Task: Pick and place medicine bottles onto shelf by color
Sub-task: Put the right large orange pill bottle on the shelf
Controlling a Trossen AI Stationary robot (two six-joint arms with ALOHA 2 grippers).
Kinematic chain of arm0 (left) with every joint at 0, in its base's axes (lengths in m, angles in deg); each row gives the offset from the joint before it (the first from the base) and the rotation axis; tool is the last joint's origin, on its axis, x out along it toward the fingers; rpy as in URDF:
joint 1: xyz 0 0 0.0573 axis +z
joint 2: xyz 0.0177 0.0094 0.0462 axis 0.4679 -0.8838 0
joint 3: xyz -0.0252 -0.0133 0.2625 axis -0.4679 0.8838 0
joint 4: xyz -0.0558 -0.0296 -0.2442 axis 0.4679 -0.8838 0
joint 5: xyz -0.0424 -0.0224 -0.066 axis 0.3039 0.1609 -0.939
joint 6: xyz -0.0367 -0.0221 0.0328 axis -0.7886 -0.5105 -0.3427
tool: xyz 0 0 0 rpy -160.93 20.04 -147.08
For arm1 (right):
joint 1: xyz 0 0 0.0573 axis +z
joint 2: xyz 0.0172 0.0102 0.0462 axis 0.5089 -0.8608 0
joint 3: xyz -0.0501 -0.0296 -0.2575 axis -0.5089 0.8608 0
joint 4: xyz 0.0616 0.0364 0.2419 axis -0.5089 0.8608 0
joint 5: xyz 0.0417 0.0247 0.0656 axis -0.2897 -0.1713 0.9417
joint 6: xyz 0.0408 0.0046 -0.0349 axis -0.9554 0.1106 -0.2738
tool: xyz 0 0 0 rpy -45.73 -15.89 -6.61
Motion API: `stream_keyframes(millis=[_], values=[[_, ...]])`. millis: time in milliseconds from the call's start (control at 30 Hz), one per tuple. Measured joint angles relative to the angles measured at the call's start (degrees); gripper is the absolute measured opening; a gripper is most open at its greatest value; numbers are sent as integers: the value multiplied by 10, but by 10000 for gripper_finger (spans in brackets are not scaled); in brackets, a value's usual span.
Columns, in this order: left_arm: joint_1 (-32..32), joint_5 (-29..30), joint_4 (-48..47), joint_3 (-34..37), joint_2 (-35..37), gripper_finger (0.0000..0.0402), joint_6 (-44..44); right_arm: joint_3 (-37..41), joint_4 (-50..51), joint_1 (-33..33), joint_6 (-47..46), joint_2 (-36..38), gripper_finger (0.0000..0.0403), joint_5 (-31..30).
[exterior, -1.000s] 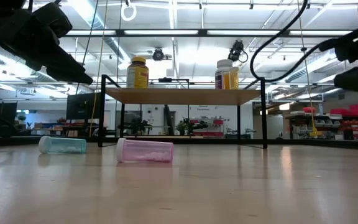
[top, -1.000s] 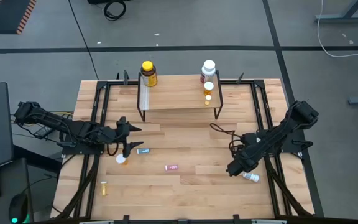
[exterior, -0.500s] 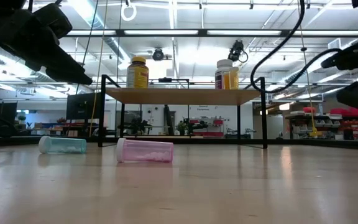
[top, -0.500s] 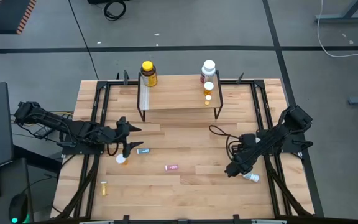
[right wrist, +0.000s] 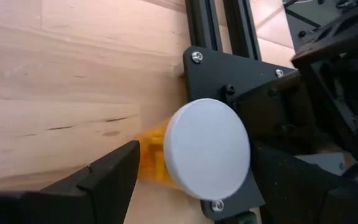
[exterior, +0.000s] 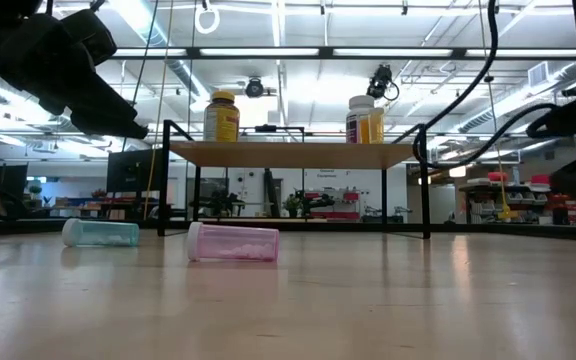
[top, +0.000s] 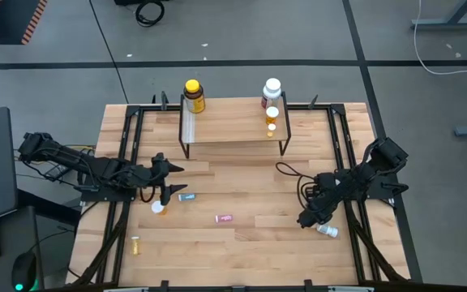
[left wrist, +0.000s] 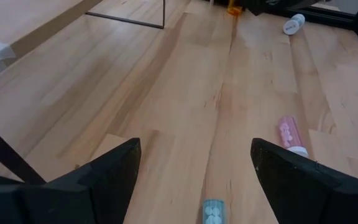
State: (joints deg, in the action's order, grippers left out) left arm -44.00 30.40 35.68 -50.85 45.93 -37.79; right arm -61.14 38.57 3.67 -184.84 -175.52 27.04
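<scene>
Slightly shifted, right hand (top: 306, 219), open wide over standing white-capped orange vial (right wrist: 197, 152), may knock it rolling off desk (top: 250, 195).

A light wooden tabletop (top: 242, 182) edged by black metal rails (top: 340, 146) stands on a grey floor (top: 242, 32), where black cables (top: 148, 11) lie coiled near striped hazard tape (top: 29, 18).

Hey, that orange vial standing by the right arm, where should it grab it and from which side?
The orange vial stands upright near the table's right rail, its white cap on top, near the right tool, which is open. Probably best to grip across the orange body just below the cap, coming down from above, one finger on each side, since the round body may tip.
</scene>
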Motion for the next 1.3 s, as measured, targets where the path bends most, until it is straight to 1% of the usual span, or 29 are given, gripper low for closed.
stream_keyframes(millis=[200,467,667,800,1067,1200,1300], values=[[0,0,1,0,0,314,-3,13,-23,-3,0,0,308,-24],[0,0,4,0,0,314,-15,-1,-42,-9,5,0,308,-108],[0,0,6,0,0,314,-26,-2,-46,-11,12,0,308,-155],[0,0,5,0,0,314,-30,-2,-77,-11,18,0,308,-188],[0,2,6,0,0,314,-30,-2,-153,-15,71,0,308,-252],[0,2,6,0,0,314,-30,-2,-205,-26,131,0,308,-298],[0,2,7,0,0,314,-32,-2,-255,-37,188,0,308,-320]])
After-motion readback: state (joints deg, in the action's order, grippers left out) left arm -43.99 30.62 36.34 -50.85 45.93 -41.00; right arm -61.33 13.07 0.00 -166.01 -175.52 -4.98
